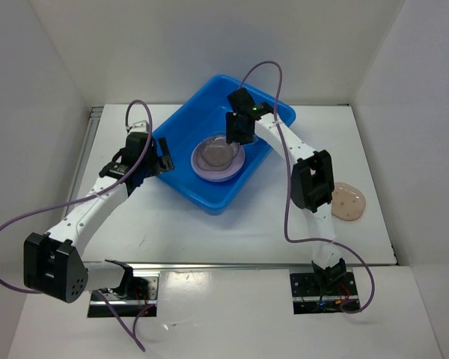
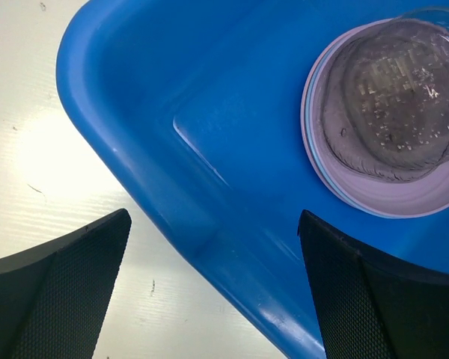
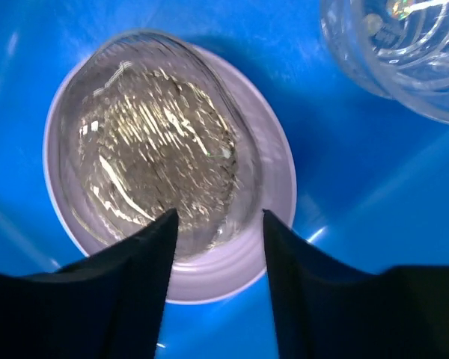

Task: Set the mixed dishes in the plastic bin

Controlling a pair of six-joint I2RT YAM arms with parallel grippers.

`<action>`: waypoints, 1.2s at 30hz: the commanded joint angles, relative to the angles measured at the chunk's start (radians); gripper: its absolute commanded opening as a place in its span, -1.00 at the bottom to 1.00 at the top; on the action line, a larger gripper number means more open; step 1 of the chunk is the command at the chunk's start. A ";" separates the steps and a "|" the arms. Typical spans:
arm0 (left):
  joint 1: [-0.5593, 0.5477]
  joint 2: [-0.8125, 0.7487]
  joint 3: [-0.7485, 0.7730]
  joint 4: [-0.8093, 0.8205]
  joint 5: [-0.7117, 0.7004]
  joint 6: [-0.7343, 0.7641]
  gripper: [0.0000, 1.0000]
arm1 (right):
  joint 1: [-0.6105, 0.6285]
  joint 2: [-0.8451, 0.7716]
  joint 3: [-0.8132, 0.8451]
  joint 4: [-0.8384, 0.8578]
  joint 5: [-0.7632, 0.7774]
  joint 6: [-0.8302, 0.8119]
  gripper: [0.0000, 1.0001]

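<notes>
right hand (image 3: 218, 218) parted, over speckled plate (image 3: 153, 149)

In the bin (image 1: 185, 129), stacked plates (image 1: 218, 158); right of it on the table (image 1: 209, 232), one plate (image 1: 349, 202).

Top view: bright, even overhead light; only faint soft shadows seen on white counter (image 1: 232, 235) toward near edge. Left wrist: counter washed out w/ glare by bin (image 2: 209, 112) corner; fingers (image 2: 67, 292) underexposed. Right wrist: specular streaks noted on speckled plate (image 3: 150, 142); ribbed cup (image 3: 404, 52) defocused.
</notes>
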 commanded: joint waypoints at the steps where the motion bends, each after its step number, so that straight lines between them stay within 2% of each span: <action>1: 0.006 -0.035 -0.010 0.009 0.008 -0.025 1.00 | 0.012 0.006 0.048 -0.036 -0.042 -0.023 0.12; 5: 0.006 -0.035 -0.019 0.000 0.008 -0.034 1.00 | 0.012 -0.104 0.060 -0.036 -0.013 -0.034 0.15; 6: 0.006 -0.035 -0.019 0.000 0.008 -0.034 1.00 | 0.012 -0.171 0.060 -0.027 0.001 -0.034 0.24; 10: 0.006 -0.035 -0.019 0.000 0.008 -0.034 1.00 | 0.012 -0.354 -0.021 -0.018 0.172 -0.034 0.30; 13: 0.006 -0.035 -0.019 0.000 0.017 -0.034 1.00 | -0.056 -0.490 -0.153 -0.005 0.238 0.004 0.30; 19: 0.016 -0.044 -0.019 0.000 0.027 -0.034 1.00 | -0.304 -0.626 -0.471 -0.042 0.390 0.055 0.30; 21: 0.016 -0.044 -0.019 0.000 0.027 -0.034 1.00 | -0.385 -0.641 -0.572 -0.028 0.378 0.069 0.30; 26: 0.016 -0.044 -0.019 0.009 0.047 -0.014 1.00 | -0.487 -0.628 -0.701 -0.039 0.416 0.121 0.27; 31: 0.016 -0.009 0.015 0.009 0.070 0.035 1.00 | -0.498 -0.594 -0.811 -0.050 0.426 0.144 0.24; 36: 0.016 -0.009 0.015 0.009 0.079 0.056 1.00 | -0.498 -0.557 -0.842 -0.061 0.449 0.153 0.08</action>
